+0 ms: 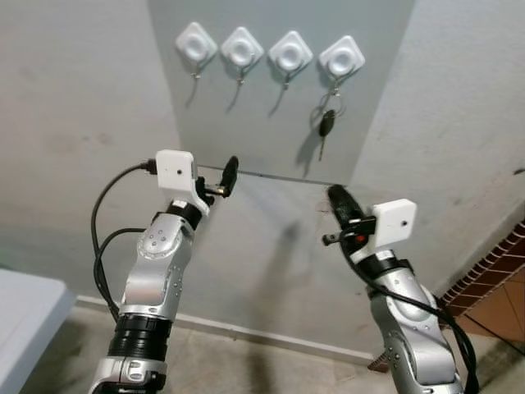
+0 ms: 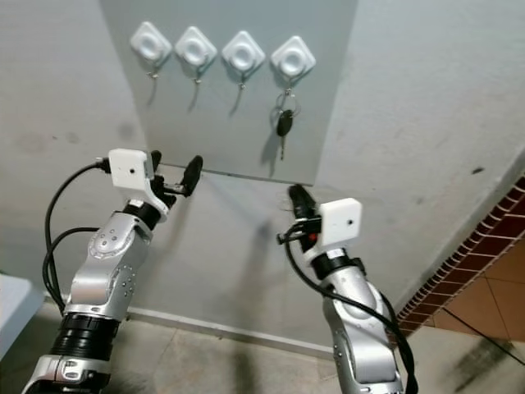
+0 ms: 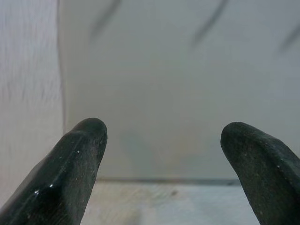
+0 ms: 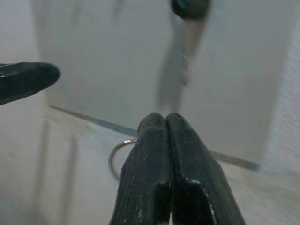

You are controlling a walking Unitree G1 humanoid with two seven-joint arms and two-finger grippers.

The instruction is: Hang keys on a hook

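Observation:
Four white hooks are stuck in a row on a grey wall panel (image 1: 271,123). A bunch of keys with a black-headed key (image 1: 326,123) hangs from the rightmost hook (image 1: 342,57); the three hooks to its left, such as the leftmost hook (image 1: 197,43), carry nothing. My right gripper (image 1: 335,195) is raised below and slightly right of the keys, its fingers pressed shut. A thin metal ring (image 4: 116,157) sticks out from the side of them. My left gripper (image 2: 174,164) is open and holds nothing, raised near the panel's lower edge under the left hooks.
The panel's lower edge (image 1: 279,176) runs across just behind both grippers. A white tabletop corner (image 1: 25,308) sits at the lower left. A brick edge and tiled floor (image 1: 492,287) lie at the lower right, with a skirting board along the wall's foot.

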